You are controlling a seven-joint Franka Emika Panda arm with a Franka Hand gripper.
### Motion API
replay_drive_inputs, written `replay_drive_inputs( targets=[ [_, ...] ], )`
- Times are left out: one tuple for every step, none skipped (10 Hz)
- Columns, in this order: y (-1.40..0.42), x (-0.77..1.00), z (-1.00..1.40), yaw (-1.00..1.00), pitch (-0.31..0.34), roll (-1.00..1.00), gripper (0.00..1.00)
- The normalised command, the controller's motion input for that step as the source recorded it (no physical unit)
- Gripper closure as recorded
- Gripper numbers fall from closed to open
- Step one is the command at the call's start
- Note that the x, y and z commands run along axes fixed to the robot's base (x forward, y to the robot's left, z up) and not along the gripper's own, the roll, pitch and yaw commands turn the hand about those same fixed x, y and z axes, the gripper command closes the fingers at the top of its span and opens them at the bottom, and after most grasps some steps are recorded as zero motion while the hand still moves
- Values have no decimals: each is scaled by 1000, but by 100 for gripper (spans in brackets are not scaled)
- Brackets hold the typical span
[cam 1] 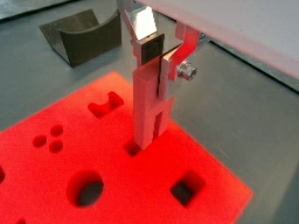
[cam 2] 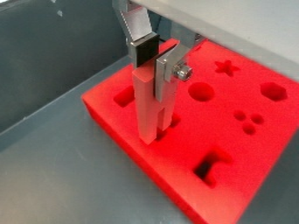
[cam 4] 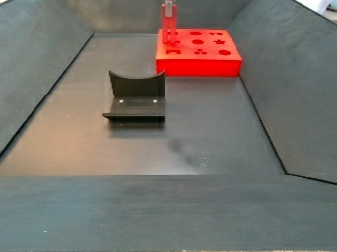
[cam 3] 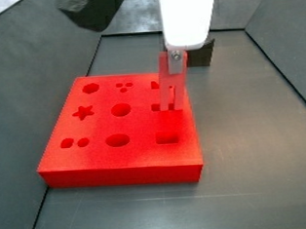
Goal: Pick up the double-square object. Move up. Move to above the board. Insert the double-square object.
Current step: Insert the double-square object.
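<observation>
My gripper [cam 1: 158, 63] is shut on the top of the double-square object [cam 1: 146, 109], a slim red peg of two joined bars, and holds it upright. It also shows in a wrist view [cam 2: 155, 105] and in a side view [cam 3: 171, 81]. The peg's lower end is at the mouth of a hole near one edge of the board [cam 1: 70, 149], the red slab with shaped holes; how deep it sits I cannot tell. The board also shows in both side views [cam 3: 112, 138] [cam 4: 200, 54]. The gripper [cam 3: 175, 55] stands directly above the board.
A dark grey U-shaped block [cam 4: 134, 96] lies on the grey floor, apart from the board, and shows in a wrist view [cam 1: 82, 39]. Sloped grey walls [cam 4: 53, 79] ring the floor. The board sits near the far wall [cam 4: 132, 15].
</observation>
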Motion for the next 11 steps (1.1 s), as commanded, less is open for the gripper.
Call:
replay_drive_inputs(
  targets=[
    [0, -471, -837, 209, -34, 150, 100],
    [0, -277, -877, 263, -20, 139, 100],
    [6, 0, -869, 163, 0, 87, 100],
    [-154, 251, -803, 123, -3, 71, 100],
    [-320, 594, -760, 120, 0, 89, 100],
    [0, 709, -649, 23, 50, 70, 100],
    [211, 303, -680, 0, 23, 77, 100],
    [486, -54, -614, 0, 0, 13, 100],
    [506, -283, -509, 0, 0, 0, 100],
    [374, -289, -283, 0, 26, -6, 100],
    [-9, 126, -34, 0, 0, 0, 100]
  ],
)
